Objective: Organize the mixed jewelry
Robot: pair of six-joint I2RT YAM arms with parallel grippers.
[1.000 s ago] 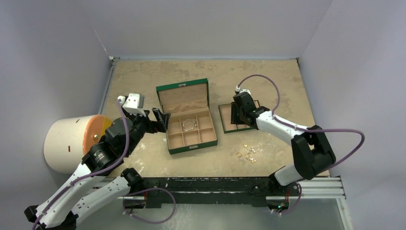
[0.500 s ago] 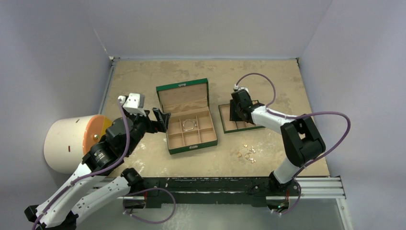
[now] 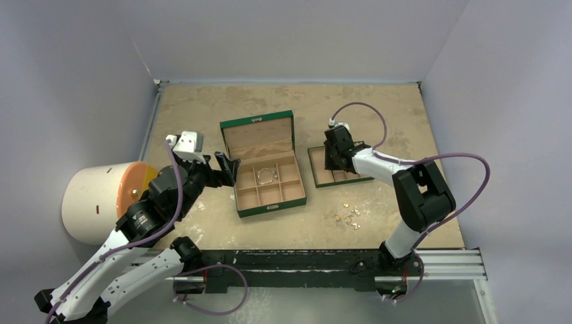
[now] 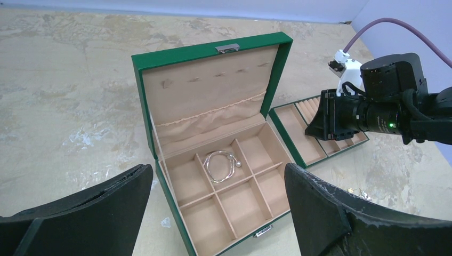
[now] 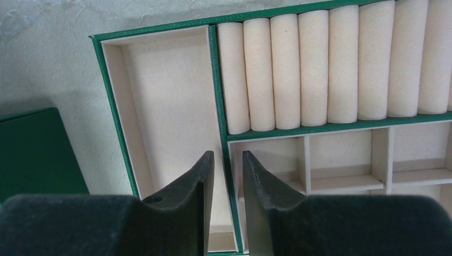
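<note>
Several tiny gold and silver pieces of the mixed jewelry [image 3: 349,214] lie loose on the table in front of a separate green tray [image 3: 316,177]. One larger silvery loop [image 3: 268,175] lies in a back compartment of the open green box [image 3: 271,210]; it also shows in the left wrist view [image 4: 222,165]. My left gripper [image 3: 229,165] is open and empty, left of the box [image 4: 213,50]. My right gripper [image 3: 332,156] hangs over the tray [image 5: 112,117], its jaws only narrowly apart, one on each side of a green divider [image 5: 219,96], holding nothing.
A white cylinder with an orange end [image 3: 101,199] lies at the far left beside my left arm. The tray holds a row of cream ring rolls [image 5: 314,64] and small compartments. Grey walls enclose the table on three sides.
My right arm's elbow has swung left and folded in, and its gripper has shifted slightly left over the tray. The left arm, box and jewelry have not moved.
</note>
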